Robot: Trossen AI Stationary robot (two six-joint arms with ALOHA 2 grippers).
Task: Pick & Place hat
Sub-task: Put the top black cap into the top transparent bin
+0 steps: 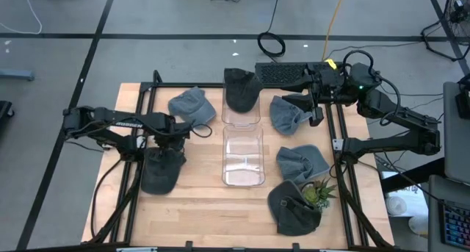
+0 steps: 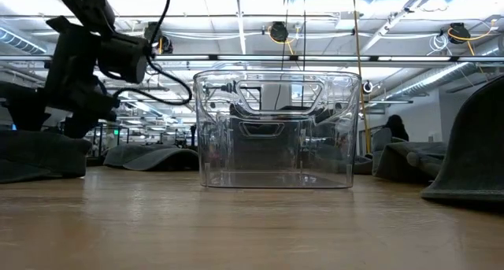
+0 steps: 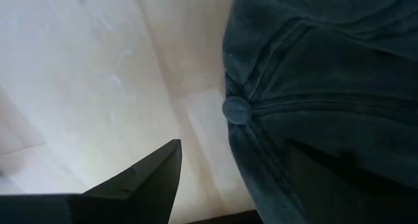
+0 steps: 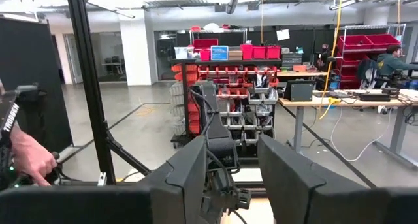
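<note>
A dark hat [image 1: 161,171] lies crown up on the wooden table at the left; its top button [image 3: 236,110] shows in the left wrist view. My left gripper [image 1: 164,149] points down over the hat's far part and is open. One finger [image 3: 153,178] stands over bare wood beside the crown's edge; the other is over the crown. My right gripper [image 1: 289,92] is raised high at the table's far right, roughly level, with open fingers [image 4: 189,172] and nothing between them. Several other hats lie around, among them a blue-grey one [image 1: 191,105] and a dark one [image 1: 241,89]. My left gripper stands close over the dark hat's crown [image 3: 294,87], coming from above. Whether a finger touches the cloth I cannot tell.
A clear plastic container [image 1: 242,145] stands mid-table. Grey hats [image 1: 288,114] [image 1: 301,162] lie to its right, and another dark hat [image 1: 292,209] with a small green plant [image 1: 319,193] sits at the near right. A person's hand [image 4: 29,159] shows beyond the table.
</note>
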